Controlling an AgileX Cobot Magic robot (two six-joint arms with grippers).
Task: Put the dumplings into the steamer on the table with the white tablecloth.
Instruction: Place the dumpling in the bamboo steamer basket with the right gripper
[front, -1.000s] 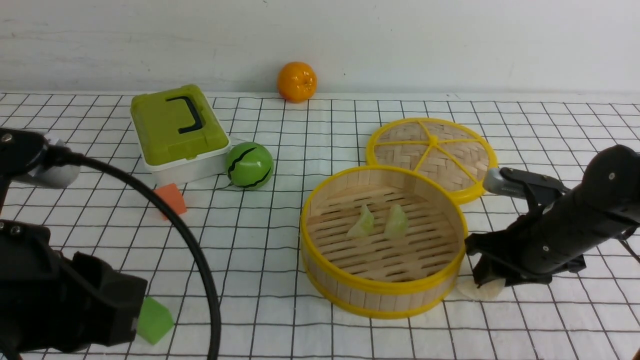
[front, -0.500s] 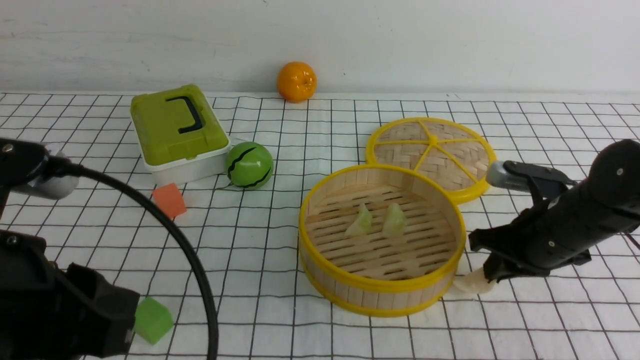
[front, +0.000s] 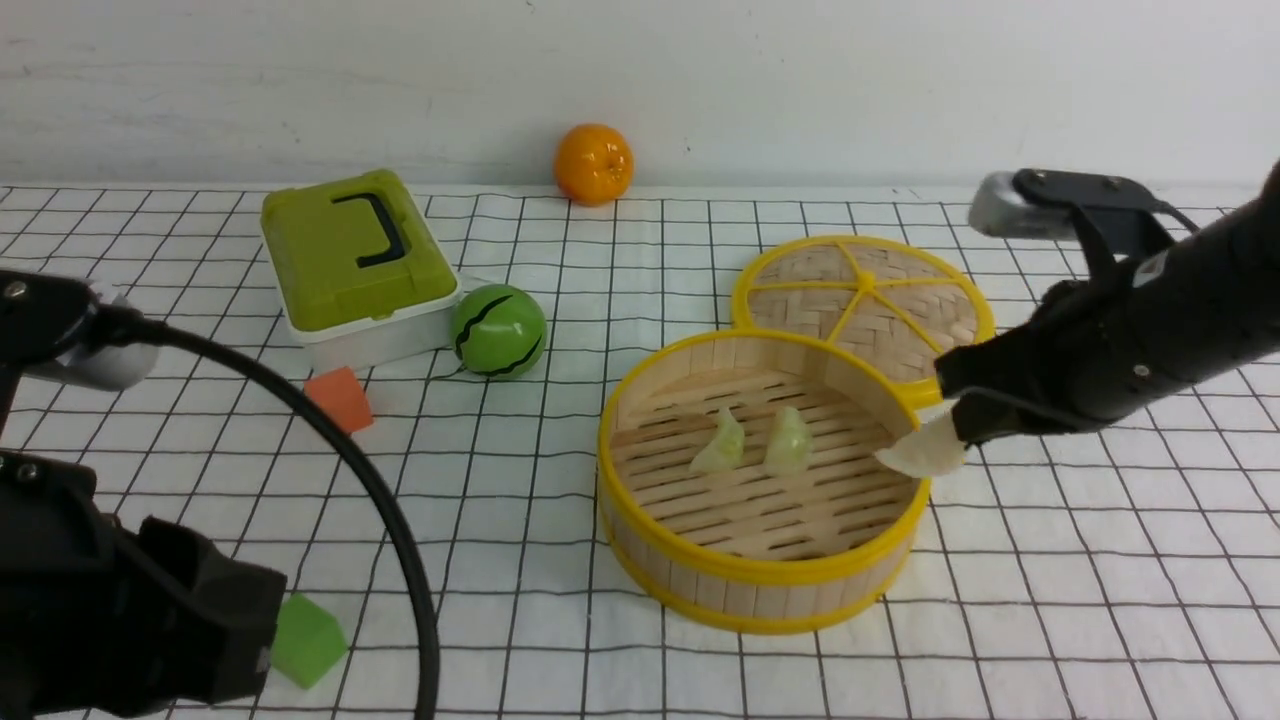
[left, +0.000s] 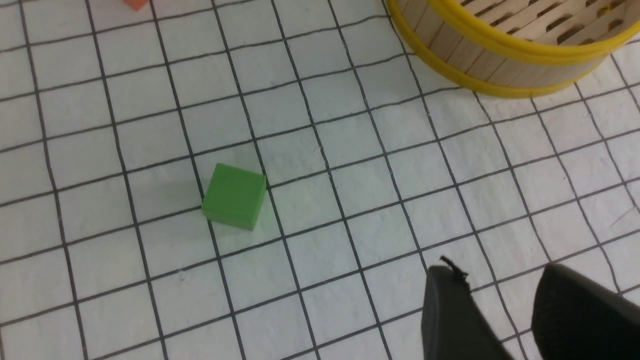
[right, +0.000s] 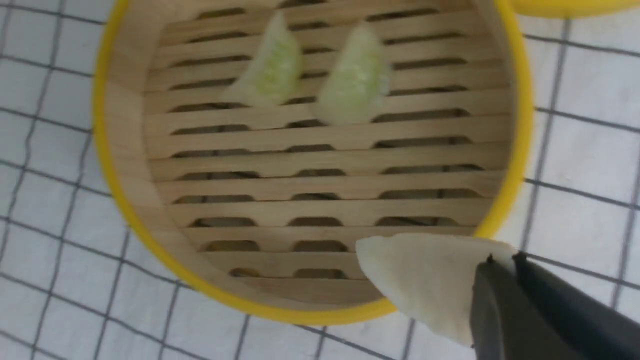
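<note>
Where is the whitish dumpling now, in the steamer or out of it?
Out: the whitish dumpling hangs pinched in the right gripper above the rim of the steamer; two green dumplings lie on its floor.

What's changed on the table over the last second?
The right tool shut on the whitish dumpling, lifted it off the tablecloth and carried it to the steamer's right rim. The two green dumplings inside and the lid stayed put.

Bright, even light — wrist views soft.
</note>
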